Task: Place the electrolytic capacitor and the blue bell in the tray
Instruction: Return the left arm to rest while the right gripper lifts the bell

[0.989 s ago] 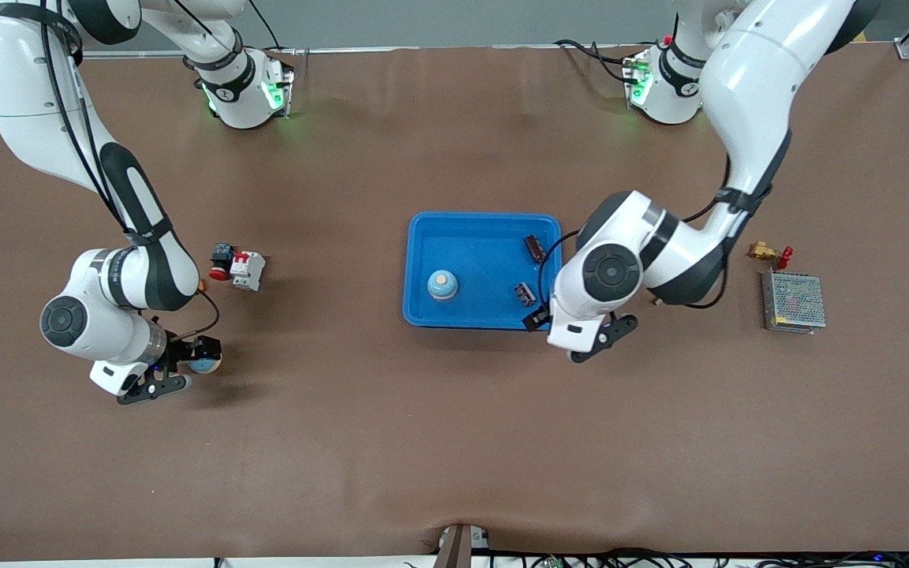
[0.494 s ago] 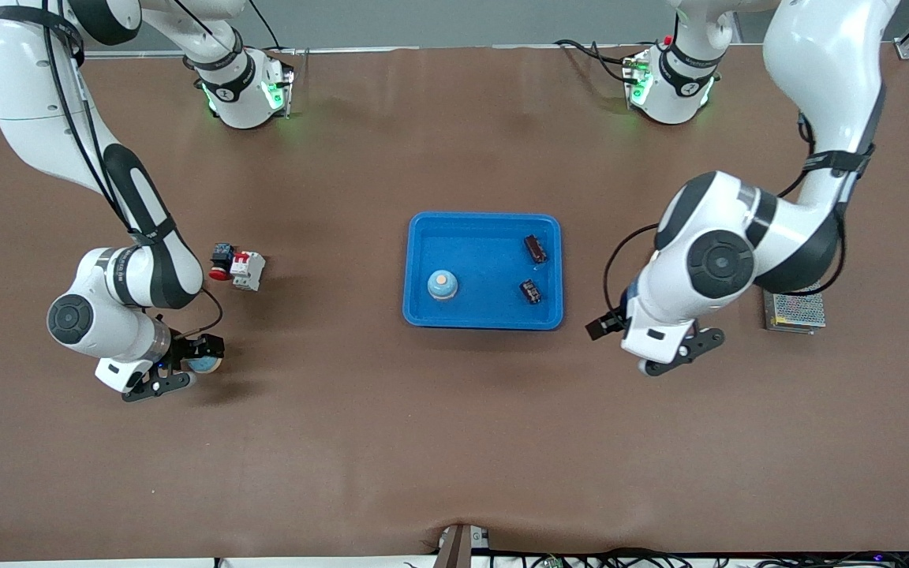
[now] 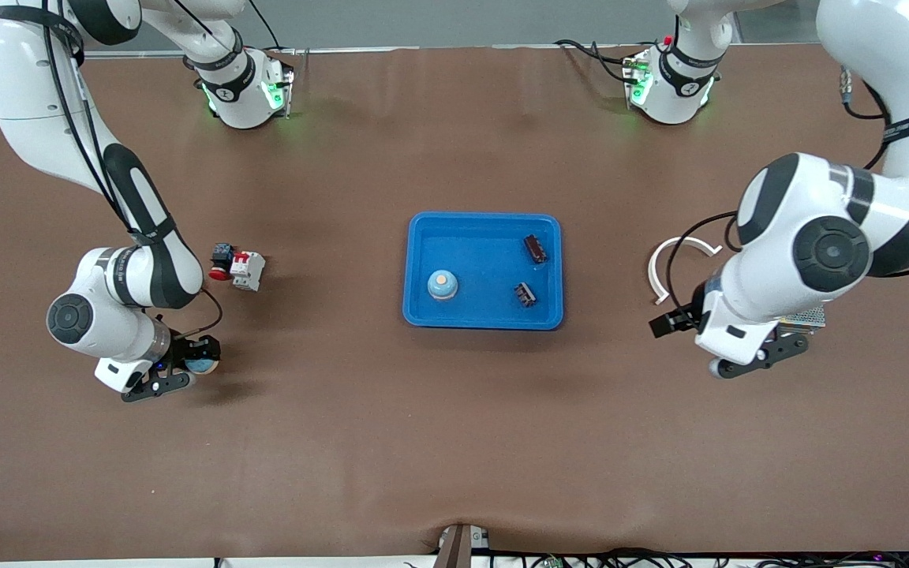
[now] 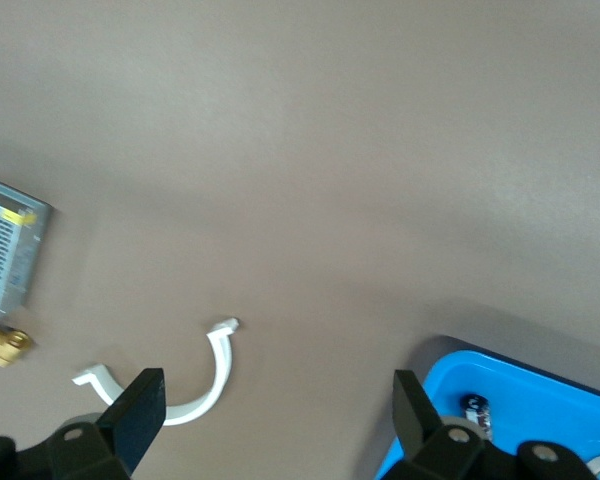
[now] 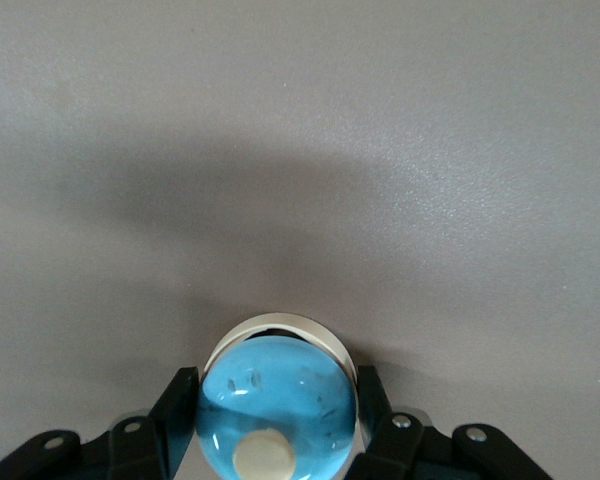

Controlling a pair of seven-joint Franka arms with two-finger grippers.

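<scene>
The blue tray (image 3: pixel 486 315) lies mid-table and holds one blue bell (image 3: pixel 442 284) and two dark electrolytic capacitors (image 3: pixel 534 248) (image 3: pixel 525 294). My right gripper (image 3: pixel 200 359) is low over the table toward the right arm's end, shut on a second blue bell (image 3: pixel 203 365). In the right wrist view that bell (image 5: pixel 280 385) sits between the fingers of the gripper (image 5: pixel 277 400). My left gripper (image 3: pixel 669 323) is open and empty over bare table between the tray and a white clip. In the left wrist view the gripper (image 4: pixel 277 420) shows the tray corner (image 4: pixel 540 400) and a capacitor (image 4: pixel 475 408).
A white C-shaped clip (image 3: pixel 671 264) (image 4: pixel 205 385) lies beside the left gripper. A metal mesh power supply (image 3: pixel 808 317) (image 4: pixel 5 245) and a brass fitting (image 4: pixel 0 345) lie toward the left arm's end. A red-and-white breaker (image 3: pixel 248 270) and a red button part (image 3: pixel 220 262) lie near the right arm.
My left arm has swung away from the tray's edge toward its own end of the table, uncovering the white clip. My right gripper with the bell has barely moved.
</scene>
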